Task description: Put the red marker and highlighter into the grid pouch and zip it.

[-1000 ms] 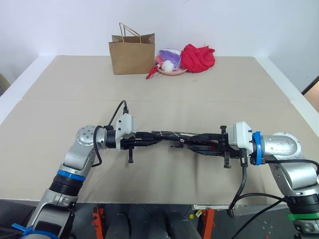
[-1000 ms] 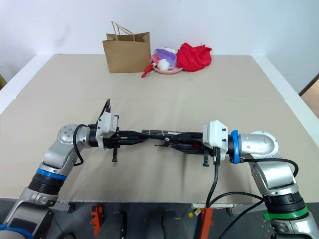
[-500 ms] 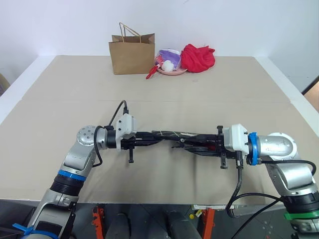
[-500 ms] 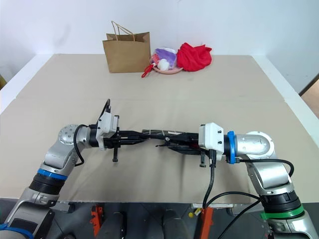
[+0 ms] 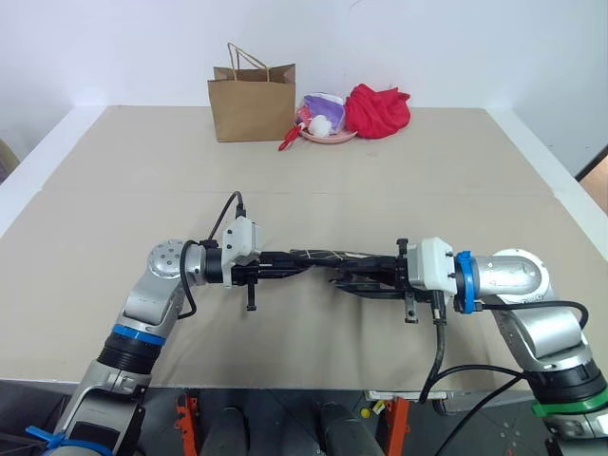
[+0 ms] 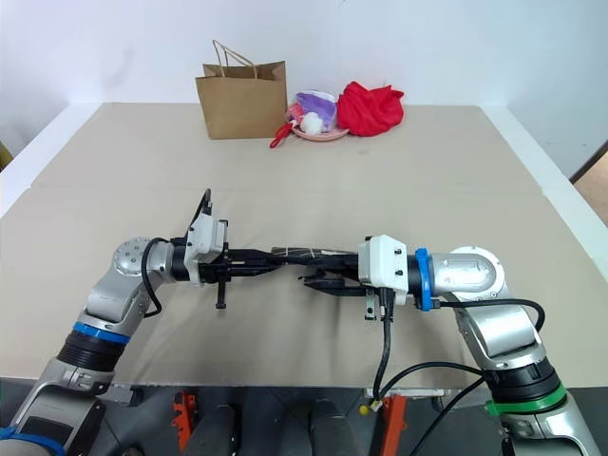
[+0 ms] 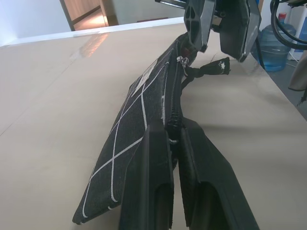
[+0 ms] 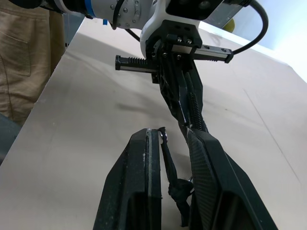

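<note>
Holding the grid pouch taut, the left gripper is clamping its end. The right gripper is part open around the zipper pull; once closed, it should be dragging straight along the pouch, I'd say.

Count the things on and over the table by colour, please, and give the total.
Black with white grid lines: 1, the grid pouch, held by the left gripper
Brown: 1, the paper bag
Red: 1, the cloth bundle
Pink: 1, the dish beside the bundle, with small items I cannot identify
Total: 4
</note>
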Controlling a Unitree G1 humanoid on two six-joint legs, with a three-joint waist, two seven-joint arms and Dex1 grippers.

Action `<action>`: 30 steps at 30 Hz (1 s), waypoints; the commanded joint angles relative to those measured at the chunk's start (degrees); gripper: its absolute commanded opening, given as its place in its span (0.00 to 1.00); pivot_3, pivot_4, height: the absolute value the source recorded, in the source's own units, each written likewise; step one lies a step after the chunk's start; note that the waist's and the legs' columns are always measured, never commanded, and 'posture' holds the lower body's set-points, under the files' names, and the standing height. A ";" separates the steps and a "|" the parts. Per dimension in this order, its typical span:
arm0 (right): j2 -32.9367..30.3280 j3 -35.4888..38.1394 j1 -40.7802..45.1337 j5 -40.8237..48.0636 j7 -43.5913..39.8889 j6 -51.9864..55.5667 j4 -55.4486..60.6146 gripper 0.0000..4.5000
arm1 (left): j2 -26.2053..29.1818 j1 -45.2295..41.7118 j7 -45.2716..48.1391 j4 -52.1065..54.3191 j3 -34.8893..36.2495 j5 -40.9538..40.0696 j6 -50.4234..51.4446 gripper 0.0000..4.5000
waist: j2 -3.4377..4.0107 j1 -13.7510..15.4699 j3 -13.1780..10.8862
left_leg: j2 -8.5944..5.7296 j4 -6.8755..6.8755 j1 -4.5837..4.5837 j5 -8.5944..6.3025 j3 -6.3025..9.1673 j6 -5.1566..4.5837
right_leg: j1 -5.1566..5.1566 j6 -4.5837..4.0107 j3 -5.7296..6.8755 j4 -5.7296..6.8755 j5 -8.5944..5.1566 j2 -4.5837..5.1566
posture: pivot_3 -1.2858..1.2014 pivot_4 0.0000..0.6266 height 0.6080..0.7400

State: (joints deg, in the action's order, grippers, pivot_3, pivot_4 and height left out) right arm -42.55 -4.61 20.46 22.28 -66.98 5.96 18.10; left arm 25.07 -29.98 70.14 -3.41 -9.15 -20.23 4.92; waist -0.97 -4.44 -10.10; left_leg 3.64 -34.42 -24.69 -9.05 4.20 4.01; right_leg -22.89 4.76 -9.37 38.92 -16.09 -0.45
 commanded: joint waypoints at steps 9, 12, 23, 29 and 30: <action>1.39 -2.57 2.01 -2.15 1.23 0.46 0.60 0.26 | -0.29 -1.09 -0.63 1.49 0.40 -0.29 -0.47 0.00 | 0.00 -0.01 0.00 | 0.00 0.00 0.00 0.00 0.00 0.00 | 0.00 -0.01 -0.01 0.00 0.00 0.00 | 0.52 0.24 1.00; 1.66 -2.63 2.54 -2.43 1.38 0.90 -0.02 0.14 | -0.23 -1.05 -0.70 1.55 0.41 -0.25 -0.47 0.00 | 0.00 -0.01 0.00 | 0.00 0.00 0.01 0.00 0.00 0.00 | 0.00 -0.01 0.00 0.00 0.00 -0.01 | 0.52 0.24 1.00; 1.33 -1.74 2.36 -2.56 0.92 0.82 -0.79 0.02 | -0.12 -1.02 -0.88 1.71 0.46 -0.41 -0.31 0.00 | 0.00 -0.01 0.00 | 0.00 0.00 0.01 0.00 0.00 0.00 | 0.00 -0.01 0.00 0.00 0.00 0.00 | 0.52 0.24 1.00; -0.92 3.22 0.66 2.37 -0.37 2.31 0.97 0.02 | 0.24 -0.87 -0.82 1.77 0.47 -0.42 -0.38 0.00 | 0.00 0.00 0.00 | 0.00 0.00 -0.01 0.00 0.00 0.00 | 0.00 0.00 0.00 0.00 0.00 0.00 | 0.52 0.24 1.00; -1.54 4.30 0.37 3.07 -0.53 2.47 0.91 0.02 | 0.35 -0.85 -0.75 1.75 0.51 -0.41 -0.39 0.00 | 0.00 0.01 0.00 | 0.00 0.00 -0.01 0.00 0.00 0.00 | 0.00 0.00 0.00 0.00 0.00 0.00 | 0.52 0.24 1.00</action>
State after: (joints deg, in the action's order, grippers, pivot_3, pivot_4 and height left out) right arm -42.99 -3.64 20.62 23.20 -67.12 8.32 16.76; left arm 25.19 -29.98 69.23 -3.36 -9.16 -20.23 4.95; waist -0.97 -4.43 -10.10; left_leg 3.64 -34.42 -24.70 -9.05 4.20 4.01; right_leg -22.89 4.76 -9.37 38.92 -16.09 -0.45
